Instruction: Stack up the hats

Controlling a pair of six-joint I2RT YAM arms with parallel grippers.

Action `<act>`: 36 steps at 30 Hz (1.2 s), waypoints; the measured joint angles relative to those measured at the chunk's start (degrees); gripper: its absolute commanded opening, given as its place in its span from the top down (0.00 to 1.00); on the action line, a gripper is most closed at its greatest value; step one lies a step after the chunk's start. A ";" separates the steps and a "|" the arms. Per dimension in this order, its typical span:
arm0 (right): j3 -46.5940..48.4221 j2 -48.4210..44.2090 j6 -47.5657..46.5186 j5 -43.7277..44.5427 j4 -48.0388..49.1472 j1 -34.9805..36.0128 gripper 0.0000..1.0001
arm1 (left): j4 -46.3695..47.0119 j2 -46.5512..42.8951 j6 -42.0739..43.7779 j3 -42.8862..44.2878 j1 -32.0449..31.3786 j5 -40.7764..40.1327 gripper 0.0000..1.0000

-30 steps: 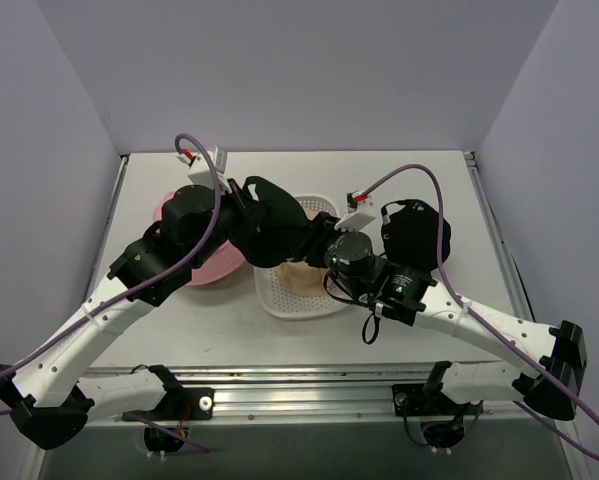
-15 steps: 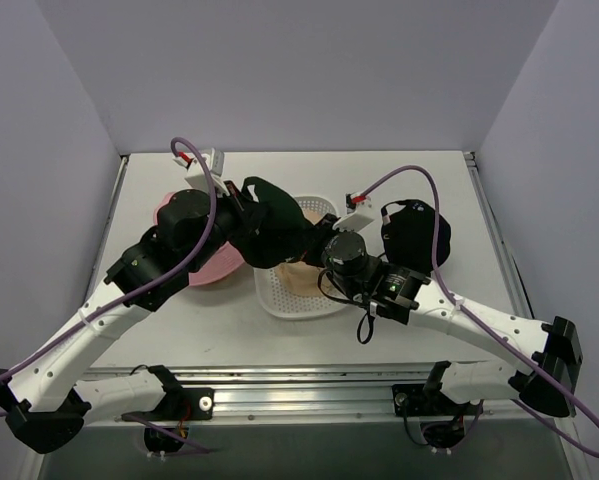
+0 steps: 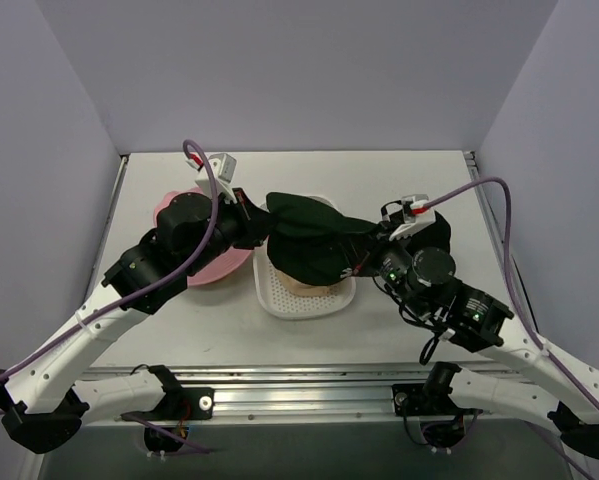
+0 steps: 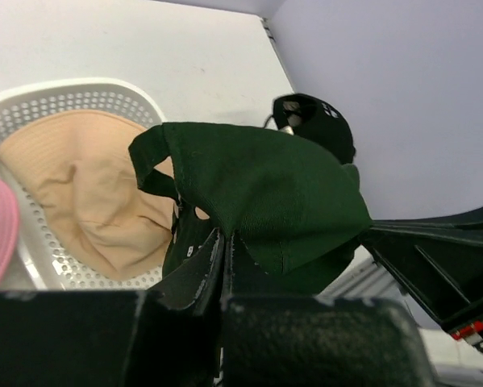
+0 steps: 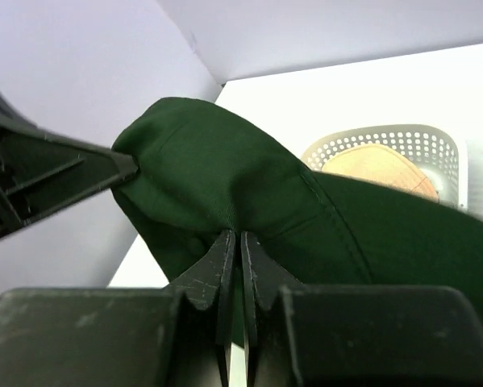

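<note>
Hanging between both arms in the top external view, the dark green fabric hat (image 3: 314, 245) is spreading wide above the white perforated plastic tray (image 3: 304, 308), which is holding the beige fabric hat (image 3: 301, 287). The left gripper (image 3: 262, 225) is pinching the green hat's left edge and the right gripper (image 3: 367, 250) its right edge, each pair of fingers closed tight on cloth. The pink fabric hat (image 3: 217, 268) is lying on the white table (image 3: 379, 180) just left of the tray, partly under the left arm. The black fabric hat (image 3: 437, 232) is sitting to the right, largely behind the right arm.

In the left wrist view, the left gripper's fingers are pressing together on a fold of the green hat (image 4: 265, 201). Below it, the beige hat (image 4: 88, 185) is lying crumpled inside the tray (image 4: 64, 87), with the black hat (image 4: 314, 121) on the table beyond.

In the right wrist view, the right gripper's fingers are meeting on the green hat (image 5: 249, 185), with the tray (image 5: 444, 153) and its beige hat (image 5: 378, 165) behind.

Compared with half a second ago, the right arm is standing further right, clear of the tray. The green hat, then bunched beside the left gripper, is now drawn out between the two.
</note>
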 measured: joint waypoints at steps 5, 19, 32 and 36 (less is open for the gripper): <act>-3.52 -5.07 -4.46 -3.98 -3.19 0.00 1.00 | -0.61 -0.81 0.00 0.15 -0.15 4.72 0.98; -6.23 -10.49 -7.80 -7.30 -5.64 0.00 1.00 | -2.58 -0.87 -0.04 0.17 -0.22 10.34 0.98; -7.52 -17.11 -11.50 -10.12 -7.04 -0.24 1.00 | -3.04 -1.70 0.46 0.33 0.66 8.11 0.98; -7.82 -18.71 -12.33 -11.58 -7.23 -0.42 1.00 | -3.04 -1.73 0.68 0.83 0.66 7.17 0.98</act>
